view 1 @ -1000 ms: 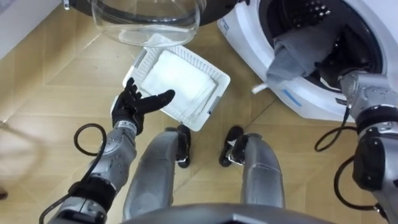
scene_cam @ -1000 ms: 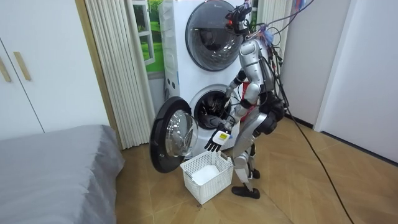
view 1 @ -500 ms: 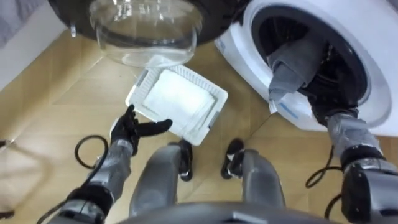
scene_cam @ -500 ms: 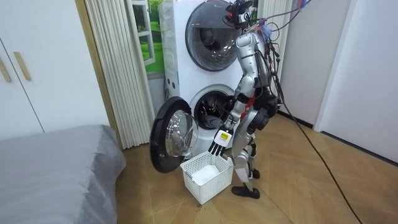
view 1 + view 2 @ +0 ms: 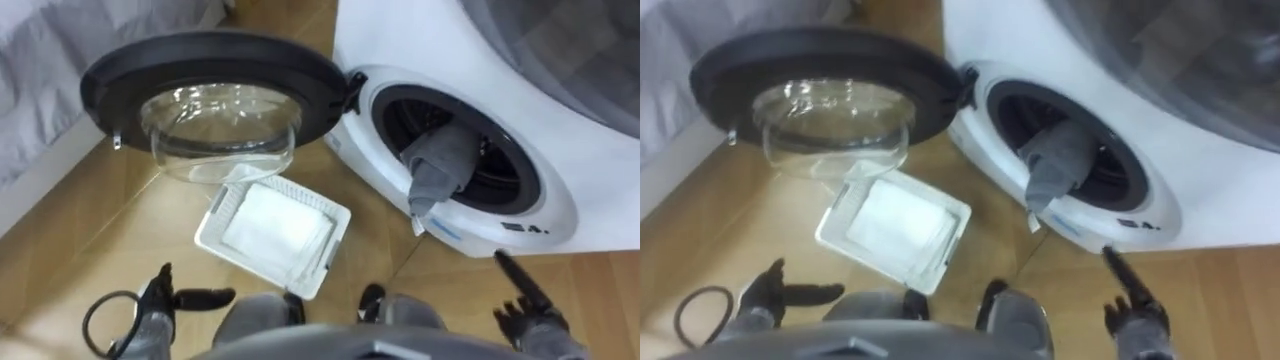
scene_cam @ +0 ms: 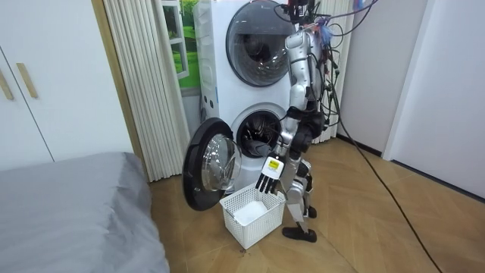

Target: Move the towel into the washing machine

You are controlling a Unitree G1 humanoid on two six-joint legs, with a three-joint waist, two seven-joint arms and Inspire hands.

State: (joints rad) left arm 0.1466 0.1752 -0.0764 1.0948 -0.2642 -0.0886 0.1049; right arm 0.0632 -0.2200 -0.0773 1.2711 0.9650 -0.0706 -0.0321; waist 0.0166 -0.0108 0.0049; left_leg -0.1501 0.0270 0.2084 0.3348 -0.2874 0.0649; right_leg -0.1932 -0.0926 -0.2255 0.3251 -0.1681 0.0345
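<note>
A grey towel hangs out of the lower washing machine's round drum opening, draped over its front rim, half inside. My right hand shows low at the right, below the opening and apart from the towel, fingers straight and holding nothing. At the lower left my left hand is open too, short of the white basket. In the room view I stand upright before the washing machine, left hand hanging above the basket.
The machine's round door stands swung open to the left, above the basket, which is empty. A grey bed lies at the far left. Wooden floor surrounds the basket; a second machine is stacked above.
I have straightened up, so the eye view has risen and pulled back. My right hand has come out of the drum and moved away, leaving the towel over the rim. The left hand has shifted.
</note>
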